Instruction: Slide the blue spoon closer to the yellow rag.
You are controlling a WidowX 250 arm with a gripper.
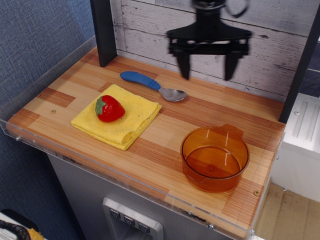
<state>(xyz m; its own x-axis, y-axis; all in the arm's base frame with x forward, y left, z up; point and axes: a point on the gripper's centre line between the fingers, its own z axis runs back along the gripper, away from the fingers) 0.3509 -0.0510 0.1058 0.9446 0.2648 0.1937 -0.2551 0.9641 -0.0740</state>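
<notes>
The blue spoon (150,85) lies on the wooden counter, its ribbed blue handle to the left and its silver bowl to the right, just behind the yellow rag's far corner. The yellow rag (120,117) lies flat at the left middle with a red strawberry (109,108) on it. My gripper (207,70) hangs open and empty above the back of the counter, to the right of the spoon, its two black fingers (183,64) pointing down and wide apart.
An orange translucent bowl (215,158) stands at the front right. A black post (103,32) rises at the back left and a grey plank wall (270,45) runs behind. A clear plastic rim (125,175) lines the counter's front edge.
</notes>
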